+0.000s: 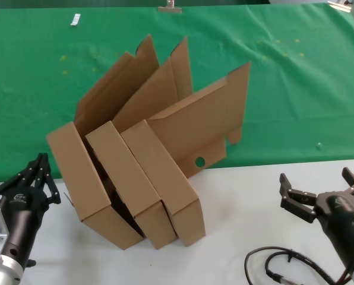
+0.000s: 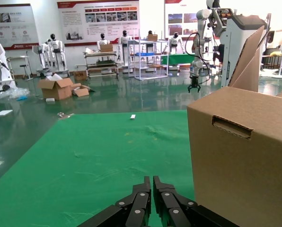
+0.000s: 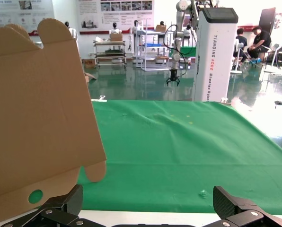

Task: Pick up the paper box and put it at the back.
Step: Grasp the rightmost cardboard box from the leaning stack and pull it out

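Note:
Three alike brown cardboard boxes stand side by side with lids raised, straddling the cloth's front edge: left box (image 1: 89,184), middle box (image 1: 129,183), right box (image 1: 168,178), whose lid flap (image 1: 201,127) has a small round hole (image 1: 200,161). The green felt cloth (image 1: 296,89) covers the back. My left gripper (image 1: 39,168) is shut and empty above the white tabletop just left of the left box, which fills one side of the left wrist view (image 2: 240,156). My right gripper (image 1: 316,187) is open and empty, right of the boxes; the right box's flap shows in its view (image 3: 37,118).
White tabletop (image 1: 242,196) runs along the front. A black cable (image 1: 284,264) loops at the front right. A small white object (image 1: 75,20) and a clip (image 1: 170,7) lie at the cloth's far edge. Open green cloth lies behind and right of the boxes.

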Controlling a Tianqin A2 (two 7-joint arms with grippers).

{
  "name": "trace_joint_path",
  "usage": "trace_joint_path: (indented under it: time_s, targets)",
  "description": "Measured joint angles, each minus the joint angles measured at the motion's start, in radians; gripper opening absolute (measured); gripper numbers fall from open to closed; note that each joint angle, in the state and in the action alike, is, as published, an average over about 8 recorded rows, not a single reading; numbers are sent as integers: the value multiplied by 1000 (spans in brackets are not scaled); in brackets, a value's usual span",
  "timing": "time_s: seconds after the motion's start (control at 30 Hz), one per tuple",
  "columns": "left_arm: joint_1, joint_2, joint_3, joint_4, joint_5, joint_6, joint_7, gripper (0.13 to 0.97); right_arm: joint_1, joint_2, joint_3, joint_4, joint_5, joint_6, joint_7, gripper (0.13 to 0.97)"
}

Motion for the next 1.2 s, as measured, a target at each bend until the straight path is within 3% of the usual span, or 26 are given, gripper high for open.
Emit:
trace_joint_path:
  time_s: [0.27, 1.2]
  targets:
    - [0, 0, 0, 0, 0, 0, 0, 158, 0, 0, 0, 0, 0, 0, 0, 966]
    - [0, 0, 0, 0, 0, 0, 0, 162, 0, 0, 0, 0, 0, 0, 0, 966]
